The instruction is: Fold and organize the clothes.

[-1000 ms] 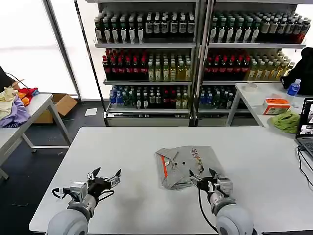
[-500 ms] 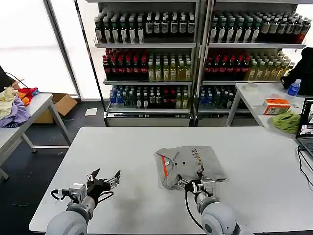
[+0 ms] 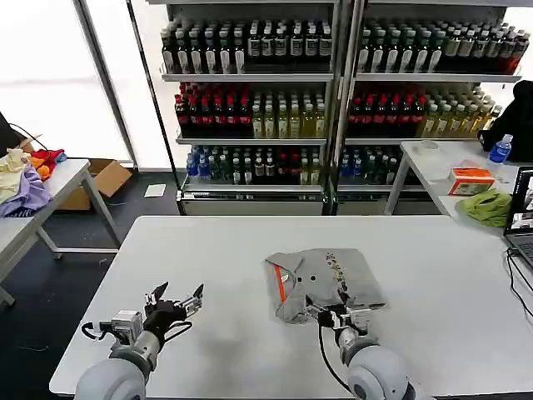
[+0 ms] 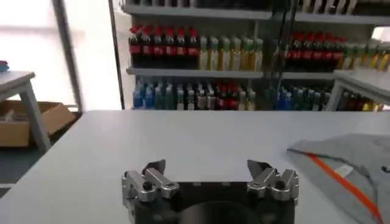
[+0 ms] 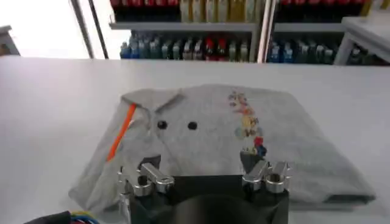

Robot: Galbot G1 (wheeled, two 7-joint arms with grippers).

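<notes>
A light grey shirt point(image 3: 325, 282) lies folded in the middle of the white table point(image 3: 250, 250), its collar and orange neck trim toward the left and a multicoloured print on the chest. In the right wrist view the folded shirt point(image 5: 225, 137) spreads just beyond my right gripper point(image 5: 203, 163), which is open over its near edge. That right gripper point(image 3: 339, 312) sits at the shirt's front edge. My left gripper point(image 3: 175, 297) hovers open over bare table to the left of the shirt, and its wrist view has the left gripper point(image 4: 207, 167) with the shirt's corner point(image 4: 347, 164) off to one side.
Drink shelves point(image 3: 333, 92) stand behind the table. A side table at the right holds a lime-green cloth point(image 3: 490, 205), an orange box point(image 3: 470, 179) and a laptop point(image 3: 523, 212). At the left, coloured fabrics point(image 3: 25, 179) lie on another table, and a cardboard box point(image 3: 100, 179) sits on the floor.
My right gripper shifted left along the shirt's front edge, then settled a little back to the right. The left gripper barely moved. The shirt has not moved.
</notes>
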